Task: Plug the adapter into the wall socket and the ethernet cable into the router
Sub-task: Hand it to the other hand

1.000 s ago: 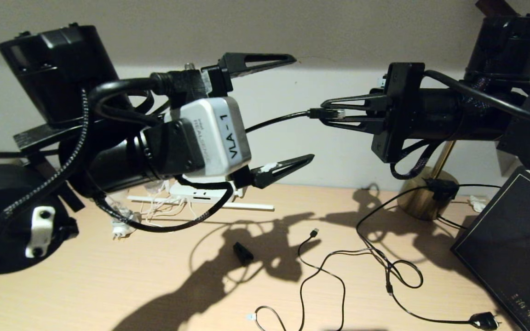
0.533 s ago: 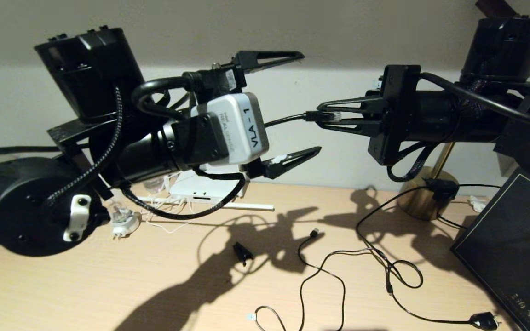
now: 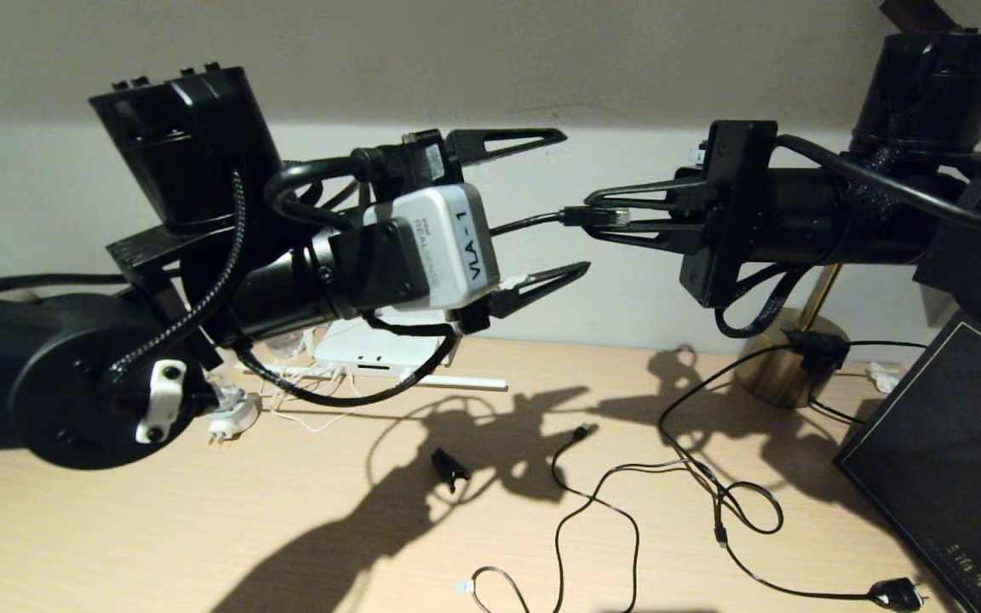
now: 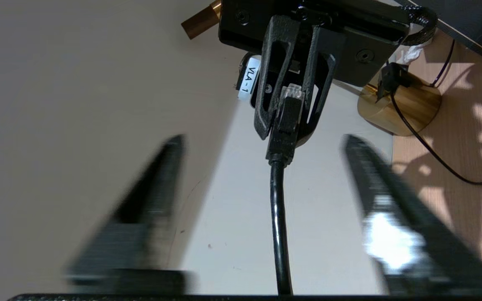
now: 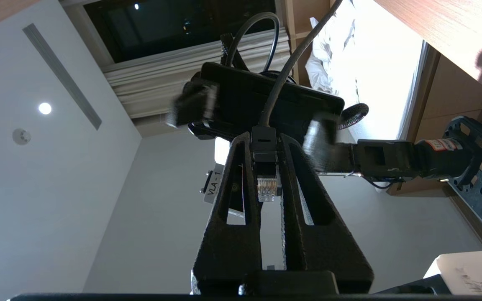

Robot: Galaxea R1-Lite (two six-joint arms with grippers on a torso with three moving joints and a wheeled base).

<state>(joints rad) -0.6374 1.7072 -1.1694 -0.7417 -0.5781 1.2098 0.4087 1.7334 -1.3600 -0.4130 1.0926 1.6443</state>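
Black ethernet cable (image 3: 533, 223) pinched in right gripper (image 3: 593, 215); left gripper (image 3: 571, 204) wide open, w/ USB cable (image 3: 576, 485) below.

The left arm's white wrist camera (image 3: 435, 247) carries a label reading "VLA - 1", beside small grey print that reads "REALSENSE". A white sticker (image 4: 247, 80) on the right arm's wrist camera also reads "VLA-1". Gold print on the dark panel (image 3: 959, 562) is illegible
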